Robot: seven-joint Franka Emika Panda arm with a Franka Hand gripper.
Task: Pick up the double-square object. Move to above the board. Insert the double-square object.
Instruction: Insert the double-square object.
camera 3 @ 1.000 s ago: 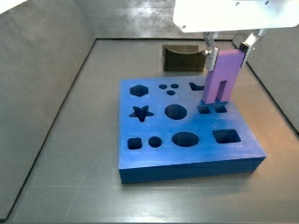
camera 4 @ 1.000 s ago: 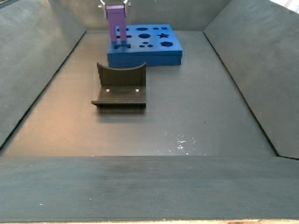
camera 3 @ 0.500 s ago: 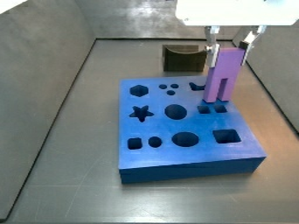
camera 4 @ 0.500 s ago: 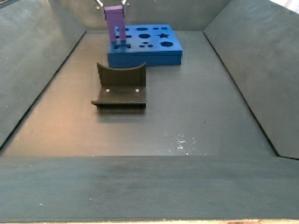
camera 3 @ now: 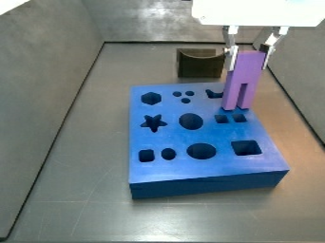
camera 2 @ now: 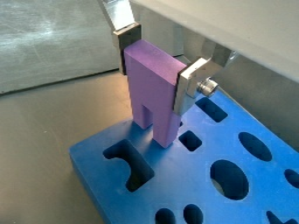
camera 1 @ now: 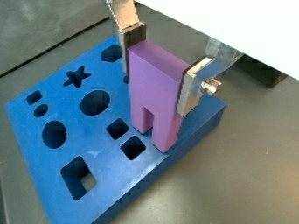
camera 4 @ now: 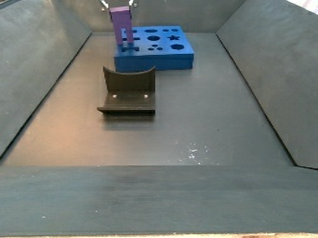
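Over on the left of a side view, the star cut-out (camera 3: 152,122) sits in the board (camera 3: 203,173), flat on the grey floor (camera 3: 76,190). Moving right, the double-square object (camera 3: 242,81) stands upright over the board's far right corner, prongs down at two small square holes (camera 3: 230,119). The gripper (camera 1: 163,63) clamps its upper part, silver fingers (camera 1: 194,85) pressed against both sides. In a side view the fixture (camera 4: 128,93) sits on the floor, just in front of the board.
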